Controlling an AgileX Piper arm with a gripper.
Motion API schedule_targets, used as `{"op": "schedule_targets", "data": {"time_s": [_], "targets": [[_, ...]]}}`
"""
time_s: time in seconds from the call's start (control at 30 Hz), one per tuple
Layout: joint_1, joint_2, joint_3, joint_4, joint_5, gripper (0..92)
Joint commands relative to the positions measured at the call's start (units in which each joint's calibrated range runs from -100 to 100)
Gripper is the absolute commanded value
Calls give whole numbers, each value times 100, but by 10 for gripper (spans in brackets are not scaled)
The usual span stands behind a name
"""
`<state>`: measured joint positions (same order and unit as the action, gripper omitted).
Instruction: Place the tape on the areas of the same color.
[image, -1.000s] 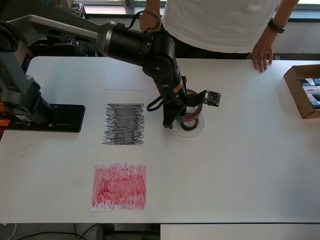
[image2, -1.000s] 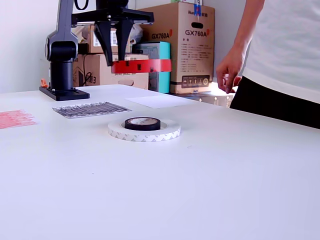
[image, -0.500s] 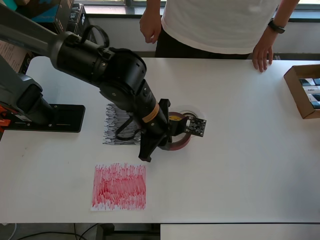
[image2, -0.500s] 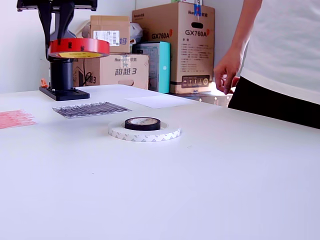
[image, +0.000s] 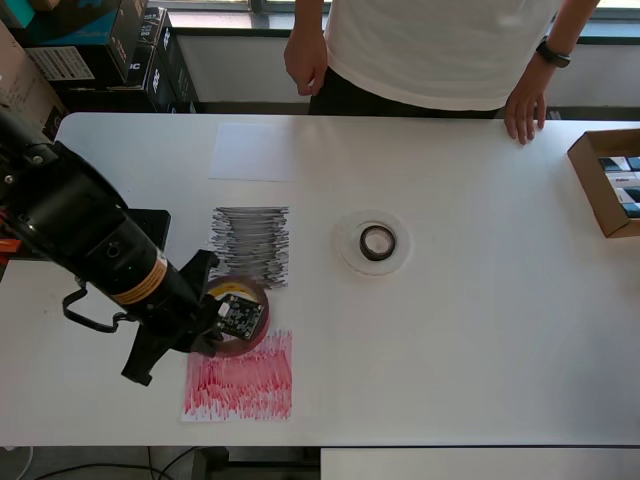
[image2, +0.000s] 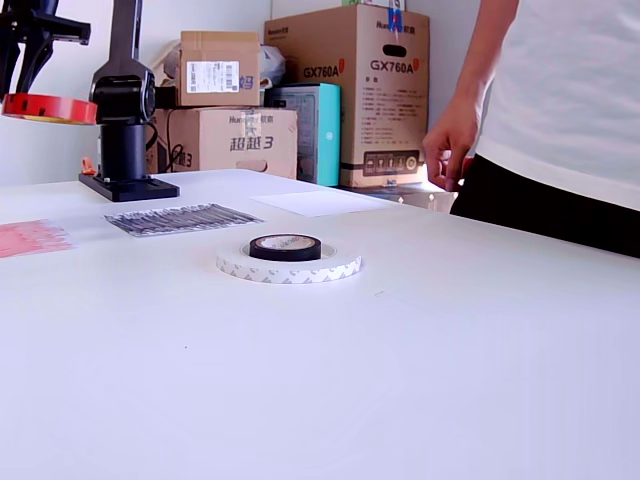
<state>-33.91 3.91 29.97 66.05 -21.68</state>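
Observation:
My gripper (image: 230, 318) is shut on the dark-red tape roll (image: 256, 300) and holds it in the air over the top edge of the red scribbled patch (image: 240, 385). In the exterior view the gripper (image2: 30, 92) carries the red roll (image2: 50, 108) high at the left, above the red patch (image2: 30, 238). The small black ring (image: 377, 242) lies inside the wide white ring (image: 350, 245) at mid-table, as the exterior view shows for the black ring (image2: 285, 247) and the white ring (image2: 290, 267). The black scribbled patch (image: 250, 243) and the plain white patch (image: 250, 152) are bare.
A person stands at the far edge with a hand (image: 524, 110) on the table. An open cardboard box (image: 600, 185) sits at the overhead view's right edge. The arm's black base (image: 130, 235) is at the left. Cartons (image2: 350, 90) stand behind the table.
The gripper has carried the red roll from above the white and black rings, past the black patch, to the red patch's top edge. The other two rolls have not moved.

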Motion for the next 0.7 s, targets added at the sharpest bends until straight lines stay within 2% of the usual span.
{"op": "schedule_targets", "data": {"time_s": [0.0,0.33,0.67], "targets": [[-435,292,252,-50,-345,0],[-506,1097,188,-924,-369,0],[-506,1714,-57,-1094,-369,0]]}}
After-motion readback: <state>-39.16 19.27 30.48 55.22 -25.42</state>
